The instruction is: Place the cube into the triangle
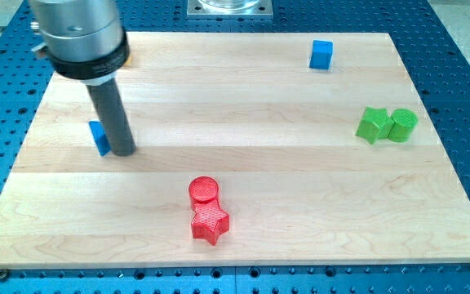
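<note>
My tip (122, 151), a bare rod with no jaws, touches the blue triangle (99, 137); the light, rigid blue cube (321, 55) should slide if pushed square on a flat face.

Bright, even overhead light; sharp focus across most of the view.

The pale wooden board (243, 175) is lit evenly, with no hard glare on its grain. Soft, short shadows are cast beneath the straight dark rod, around my tip (121, 152), and close under the small blue block (99, 137) just to the tip's left. Weak sheen is seen on the red cylinder block (204, 190) and red star-shaped block (210, 222), below and right of the tip. The grey metal collar (80, 37) above the tip is slightly blurred and cropped by the view's top. Straight board edges are kept, so little distortion is shown.
</note>
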Controlling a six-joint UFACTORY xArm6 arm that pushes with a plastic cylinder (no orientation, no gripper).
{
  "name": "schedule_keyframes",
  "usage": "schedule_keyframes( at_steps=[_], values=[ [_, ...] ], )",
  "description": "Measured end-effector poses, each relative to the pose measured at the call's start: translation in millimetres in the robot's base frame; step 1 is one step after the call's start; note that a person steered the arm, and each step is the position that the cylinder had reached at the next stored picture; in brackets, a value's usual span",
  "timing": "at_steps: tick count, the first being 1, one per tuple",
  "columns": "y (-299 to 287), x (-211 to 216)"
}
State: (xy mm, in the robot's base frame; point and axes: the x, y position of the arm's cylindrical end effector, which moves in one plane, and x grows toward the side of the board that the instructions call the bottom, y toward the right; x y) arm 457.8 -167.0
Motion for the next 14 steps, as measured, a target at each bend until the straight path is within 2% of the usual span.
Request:
schedule_keyframes(
  at_steps=[1,2,4,5,6,7,8,9,10,12,13,14],
  values=[
    [-24.6,-15.1],
    [-24.1,-28.3],
    [155.3,-50.3],
    [278.4,-54.2],
    [368.7,-99.4],
    [426.7,-169.0],
    [410.3,-203.9],
    [306.0,-203.1],
    [228.9,-198.7],
    [58.7,-57.2],
    [98.9,-20.7],
    [115.8,-6.0]
  ],
)
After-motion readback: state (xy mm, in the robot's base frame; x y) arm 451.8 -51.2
